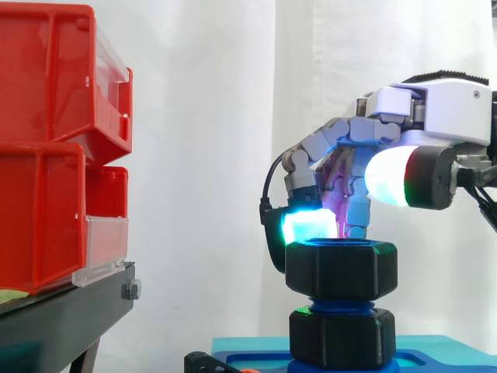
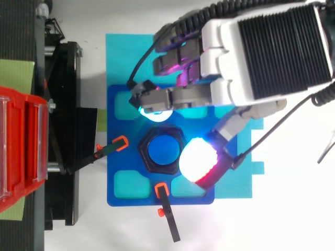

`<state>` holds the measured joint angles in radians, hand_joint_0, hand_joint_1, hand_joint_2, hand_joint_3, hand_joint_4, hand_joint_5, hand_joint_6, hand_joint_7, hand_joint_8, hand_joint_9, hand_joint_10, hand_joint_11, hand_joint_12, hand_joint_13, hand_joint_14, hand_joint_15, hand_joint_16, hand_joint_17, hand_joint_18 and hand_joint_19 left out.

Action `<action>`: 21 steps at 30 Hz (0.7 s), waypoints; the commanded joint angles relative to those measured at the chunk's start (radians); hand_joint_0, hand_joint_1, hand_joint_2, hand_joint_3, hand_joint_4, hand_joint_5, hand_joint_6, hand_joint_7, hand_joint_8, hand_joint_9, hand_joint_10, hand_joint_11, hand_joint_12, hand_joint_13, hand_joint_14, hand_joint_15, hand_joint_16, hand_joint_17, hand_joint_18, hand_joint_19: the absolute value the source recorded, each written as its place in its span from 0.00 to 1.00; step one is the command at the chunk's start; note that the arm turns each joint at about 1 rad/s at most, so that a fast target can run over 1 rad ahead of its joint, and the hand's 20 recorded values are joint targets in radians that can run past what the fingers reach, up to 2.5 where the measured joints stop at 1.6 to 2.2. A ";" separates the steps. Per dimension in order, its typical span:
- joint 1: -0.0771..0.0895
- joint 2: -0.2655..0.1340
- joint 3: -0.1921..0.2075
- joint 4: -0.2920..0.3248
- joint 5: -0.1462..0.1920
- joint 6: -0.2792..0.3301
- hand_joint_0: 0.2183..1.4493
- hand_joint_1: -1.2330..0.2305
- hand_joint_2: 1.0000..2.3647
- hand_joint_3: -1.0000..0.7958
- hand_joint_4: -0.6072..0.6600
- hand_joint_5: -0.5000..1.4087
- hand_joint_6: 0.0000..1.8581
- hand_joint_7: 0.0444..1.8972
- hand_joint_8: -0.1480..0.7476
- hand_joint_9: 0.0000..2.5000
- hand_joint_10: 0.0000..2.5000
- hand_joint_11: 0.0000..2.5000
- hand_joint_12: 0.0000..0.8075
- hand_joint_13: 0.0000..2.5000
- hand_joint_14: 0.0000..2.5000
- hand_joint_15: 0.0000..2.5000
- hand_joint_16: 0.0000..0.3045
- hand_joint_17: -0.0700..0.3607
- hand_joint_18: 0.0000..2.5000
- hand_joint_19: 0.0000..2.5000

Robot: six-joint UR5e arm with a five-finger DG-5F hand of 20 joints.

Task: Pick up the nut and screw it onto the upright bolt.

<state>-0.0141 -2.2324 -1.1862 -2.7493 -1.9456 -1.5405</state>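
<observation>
A black hex nut (image 1: 342, 270) sits threaded on the top of the upright blue bolt (image 2: 163, 150). Blue thread (image 1: 340, 305) shows below it, above a second black hex piece (image 1: 342, 338) at the bolt's foot. My hand (image 1: 435, 109) hovers over the nut from the right. Its cyan-glowing fingertip (image 1: 307, 225) rests at the nut's upper far rim. The white-and-red thumb pad (image 1: 396, 175) hangs above the nut's right side, clear of it. The fingers are spread about a nut's width apart and grip nothing.
The bolt stands in a blue fixture plate (image 2: 123, 193) on a cyan mat (image 2: 118, 57). Two black clamps with orange tips (image 2: 112, 148) (image 2: 166, 209) point at the bolt. Red bins (image 1: 46, 155) on a black stand (image 1: 62, 318) are to the left.
</observation>
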 commanded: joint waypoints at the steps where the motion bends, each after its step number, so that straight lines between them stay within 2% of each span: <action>1: -0.024 0.000 0.069 -0.043 -0.036 -0.001 0.27 0.67 0.00 0.28 0.52 0.28 0.39 0.53 0.41 0.64 0.00 0.06 0.12 0.51 0.00 0.03 0.03 0.21 0.43 0.17; 2: -0.032 -0.001 0.112 -0.099 -0.055 -0.004 0.27 0.67 0.00 0.28 0.52 0.28 0.39 0.52 0.41 0.64 0.00 0.06 0.12 0.51 0.00 0.03 0.03 0.21 0.43 0.17; 5: -0.043 0.000 0.140 -0.165 -0.065 -0.023 0.27 0.67 0.00 0.28 0.53 0.28 0.37 0.56 0.42 0.64 0.00 0.07 0.13 0.51 0.00 0.03 0.03 0.22 0.42 0.17; 7: -0.047 0.000 0.163 -0.176 -0.065 -0.026 0.27 0.68 0.00 0.28 0.59 0.28 0.28 0.73 0.44 0.59 0.00 0.07 0.15 0.47 0.00 0.03 0.04 0.23 0.38 0.16; 8: -0.047 0.000 0.177 -0.185 -0.065 -0.026 0.27 0.68 0.00 0.28 0.61 0.28 0.27 0.74 0.42 0.59 0.00 0.06 0.16 0.46 0.00 0.03 0.05 0.23 0.38 0.16; 9: -0.047 -0.001 0.197 -0.204 -0.069 -0.029 0.27 0.68 0.00 0.28 0.60 0.27 0.27 0.71 0.41 0.58 0.00 0.07 0.16 0.45 0.00 0.03 0.05 0.24 0.37 0.16; 10: -0.047 -0.001 0.198 -0.214 -0.070 -0.030 0.26 0.69 0.00 0.28 0.61 0.26 0.27 0.66 0.42 0.55 0.00 0.06 0.16 0.44 0.00 0.02 0.05 0.25 0.35 0.16; 13: -0.040 -0.001 0.175 -0.202 -0.065 -0.032 0.25 0.69 0.00 0.28 0.64 0.25 0.27 0.55 0.40 0.52 0.00 0.04 0.17 0.42 0.00 0.02 0.06 0.26 0.33 0.15; 14: -0.037 -0.001 0.154 -0.187 -0.064 -0.030 0.25 0.70 0.00 0.28 0.65 0.25 0.27 0.53 0.40 0.52 0.00 0.04 0.17 0.41 0.00 0.02 0.06 0.26 0.33 0.15; 17: -0.035 -0.001 0.126 -0.147 -0.061 -0.029 0.25 0.71 0.00 0.28 0.65 0.24 0.27 0.47 0.39 0.49 0.00 0.02 0.17 0.39 0.00 0.01 0.07 0.27 0.32 0.15; 18: -0.032 0.000 0.103 -0.113 -0.059 -0.024 0.25 0.72 0.00 0.28 0.65 0.24 0.27 0.45 0.39 0.49 0.00 0.02 0.17 0.39 0.00 0.01 0.07 0.28 0.31 0.14; 21: -0.023 -0.001 0.076 -0.072 -0.049 -0.012 0.24 0.73 0.00 0.28 0.64 0.23 0.27 0.40 0.37 0.47 0.00 0.00 0.18 0.36 0.00 0.00 0.08 0.28 0.29 0.14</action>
<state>-0.0447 -2.2332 -1.0794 -2.8661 -2.0024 -1.5629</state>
